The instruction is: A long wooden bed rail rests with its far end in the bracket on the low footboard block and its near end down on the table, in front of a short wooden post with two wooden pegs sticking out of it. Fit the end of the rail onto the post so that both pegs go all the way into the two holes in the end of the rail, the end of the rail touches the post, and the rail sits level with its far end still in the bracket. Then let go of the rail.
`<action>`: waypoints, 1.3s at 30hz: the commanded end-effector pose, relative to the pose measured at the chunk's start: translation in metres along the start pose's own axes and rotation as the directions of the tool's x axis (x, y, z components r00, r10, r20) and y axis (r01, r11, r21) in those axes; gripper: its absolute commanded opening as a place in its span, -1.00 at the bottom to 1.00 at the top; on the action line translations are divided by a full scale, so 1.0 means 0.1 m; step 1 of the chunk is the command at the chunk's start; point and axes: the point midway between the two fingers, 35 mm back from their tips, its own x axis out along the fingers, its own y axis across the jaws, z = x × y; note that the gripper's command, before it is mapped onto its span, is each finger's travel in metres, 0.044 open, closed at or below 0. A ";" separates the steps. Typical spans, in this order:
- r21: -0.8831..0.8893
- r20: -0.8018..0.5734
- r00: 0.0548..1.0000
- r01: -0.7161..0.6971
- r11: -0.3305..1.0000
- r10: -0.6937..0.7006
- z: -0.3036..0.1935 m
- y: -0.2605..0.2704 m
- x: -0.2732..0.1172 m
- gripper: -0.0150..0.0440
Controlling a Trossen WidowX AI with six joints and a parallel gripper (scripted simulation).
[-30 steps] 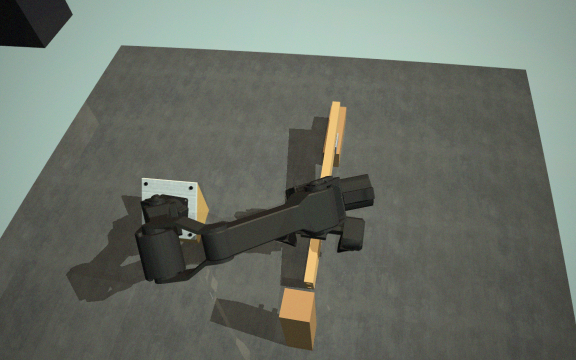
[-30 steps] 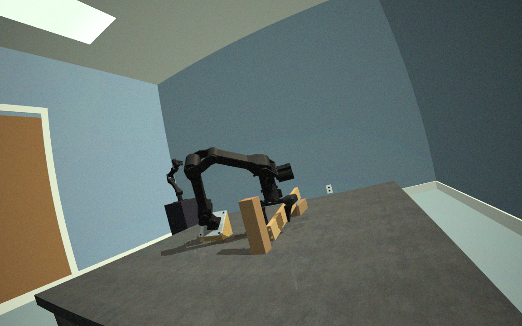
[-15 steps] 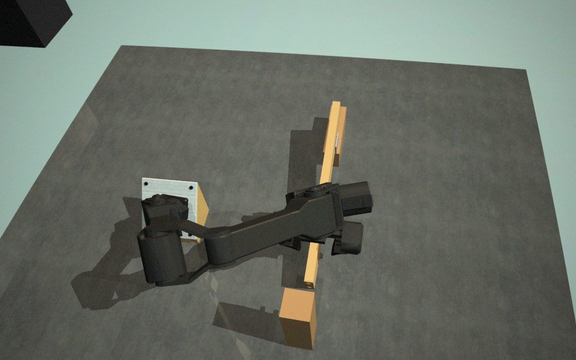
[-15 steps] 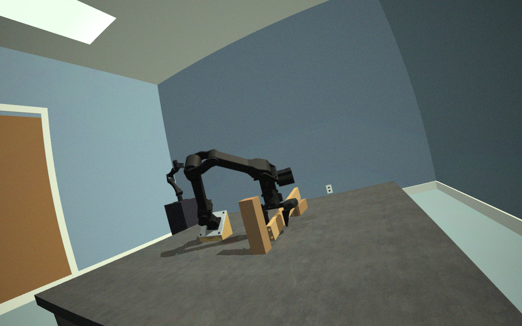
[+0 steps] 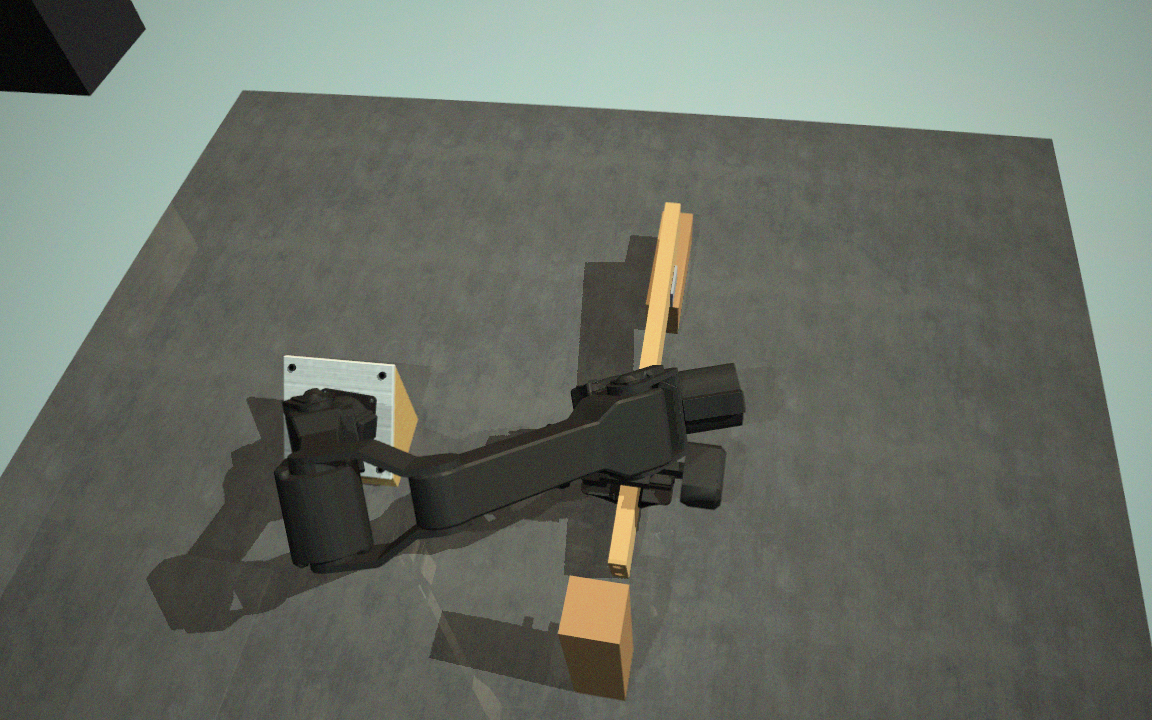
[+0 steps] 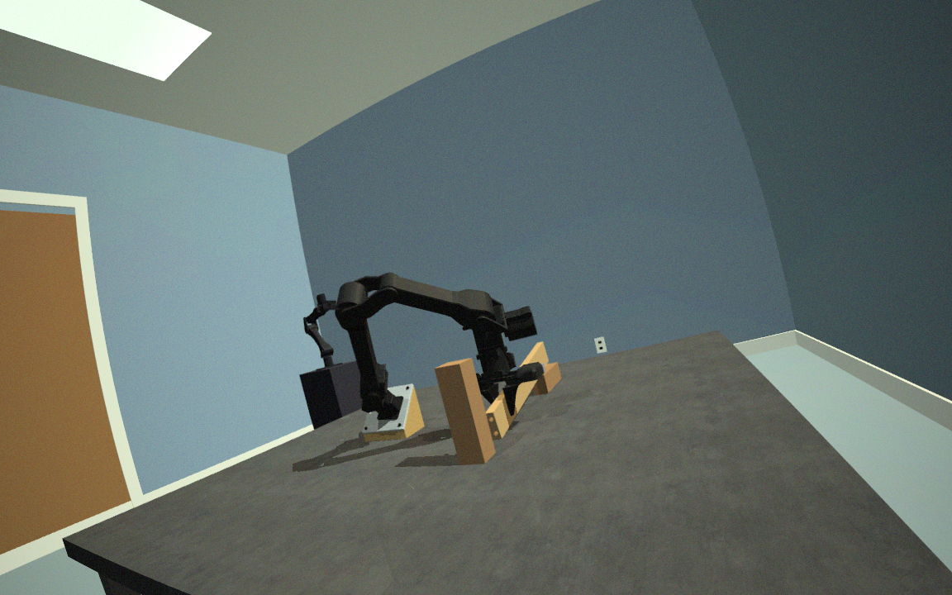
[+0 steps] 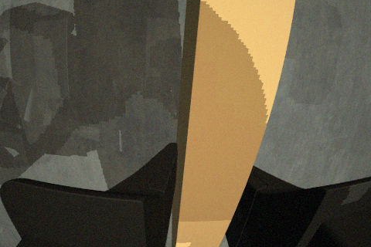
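The long pale wooden rail [image 5: 658,313] [image 6: 503,421] [image 7: 232,85] slopes down from the low footboard block [image 5: 685,246] [image 6: 552,378] toward the post. Its far end is at the grey bracket [image 5: 674,279]; its seating depth is unclear. The near end shows two holes and stands just short of the upright post [image 5: 596,608] [image 6: 464,414], a little to its right in the top view. Whether this end touches the table is unclear. The pegs are hidden; only their shadows show. My gripper [image 7: 192,150] [image 6: 502,401] points down and is shut on the rail, nearer its near end, one finger against each side.
The arm's silver base plate [image 5: 338,365] [image 6: 383,427] sits left of the rail, with the arm arching over to it. A black box [image 5: 70,44] [image 6: 321,399] stands off the table, carrying another small arm [image 6: 321,332]. The table's far edge lies beyond the footboard block.
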 end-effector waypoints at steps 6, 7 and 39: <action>-0.003 -0.006 1.000 0.000 1.000 0.000 -0.01 0.00 0.01 -0.49; -0.003 -0.006 1.000 0.000 1.000 0.000 -0.01 0.00 0.01 -0.49; -0.003 -0.005 1.000 0.000 1.000 0.000 0.00 -0.01 -0.14 -0.49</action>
